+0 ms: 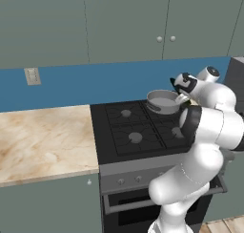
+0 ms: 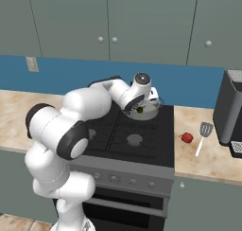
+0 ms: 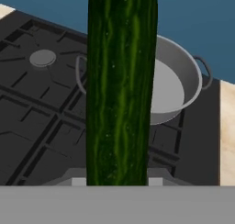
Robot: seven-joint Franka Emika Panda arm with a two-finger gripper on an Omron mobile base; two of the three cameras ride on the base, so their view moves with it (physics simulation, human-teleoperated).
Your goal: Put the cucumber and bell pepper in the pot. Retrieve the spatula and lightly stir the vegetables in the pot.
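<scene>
Cucumber (image 3: 121, 85) stands gripped lengthwise in the gripper (image 2: 140, 109), jaws clamped on it, poised above the pot (image 3: 176, 87) on the stove's back burner for dropping in. Bell pepper (image 2: 187, 137) and spatula (image 2: 202, 136) wait on the counter at three o'clock.

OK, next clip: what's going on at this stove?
The arm's gripper holds the cucumber above the pot, which sits empty on a rear burner of the stove. The bell pepper and spatula lie on the counter to the right.
</scene>
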